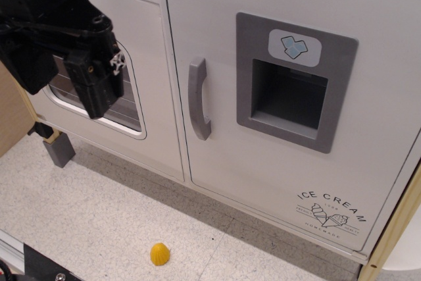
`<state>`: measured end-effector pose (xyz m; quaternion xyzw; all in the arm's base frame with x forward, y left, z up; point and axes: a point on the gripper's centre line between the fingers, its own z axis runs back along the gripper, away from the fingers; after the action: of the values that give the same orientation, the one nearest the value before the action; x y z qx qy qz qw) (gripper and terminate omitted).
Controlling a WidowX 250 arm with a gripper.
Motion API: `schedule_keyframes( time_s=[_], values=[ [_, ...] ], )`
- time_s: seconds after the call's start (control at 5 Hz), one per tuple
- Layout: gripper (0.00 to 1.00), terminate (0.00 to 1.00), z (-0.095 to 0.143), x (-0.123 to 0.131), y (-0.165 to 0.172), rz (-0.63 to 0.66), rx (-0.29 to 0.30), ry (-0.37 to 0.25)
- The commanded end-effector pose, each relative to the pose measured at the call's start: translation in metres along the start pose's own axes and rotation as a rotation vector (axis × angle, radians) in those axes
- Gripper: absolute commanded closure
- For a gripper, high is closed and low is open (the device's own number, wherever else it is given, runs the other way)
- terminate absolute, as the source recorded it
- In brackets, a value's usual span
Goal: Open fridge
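The fridge (289, 156) is a large white toy door that fills the right of the view. It sits flush with its frame, closed. Its vertical grey handle (199, 100) stands near the door's left edge. A grey ice-dispenser recess (293, 90) with a blue cube icon is to the right of the handle, and an "ICE CREAM" logo (332, 215) sits lower right. My black gripper (102, 100) hangs at the upper left, in front of the oven window and left of the handle, touching nothing. Its fingers point down; the gap between them is open.
The white oven door (141, 143) with a window is left of the fridge, behind my gripper. A small yellow shell-shaped toy (160, 253) lies on the speckled counter in front. A grey block (59, 149) stands at the lower left by a wooden panel.
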<state>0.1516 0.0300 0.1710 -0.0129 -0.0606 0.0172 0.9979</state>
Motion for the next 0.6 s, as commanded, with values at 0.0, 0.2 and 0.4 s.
schedule_keyframes(
  time_s=[0.0, 0.2, 0.4],
  values=[
    [0.00, 0.00, 0.000, 0.000, 0.000, 0.000, 0.000, 0.000],
    [0.00, 0.00, -0.020, 0.022, 0.001, 0.043, 0.028, -0.025],
    [0.00, 0.00, -0.042, 0.042, 0.002, 0.065, 0.052, -0.047]
  ],
)
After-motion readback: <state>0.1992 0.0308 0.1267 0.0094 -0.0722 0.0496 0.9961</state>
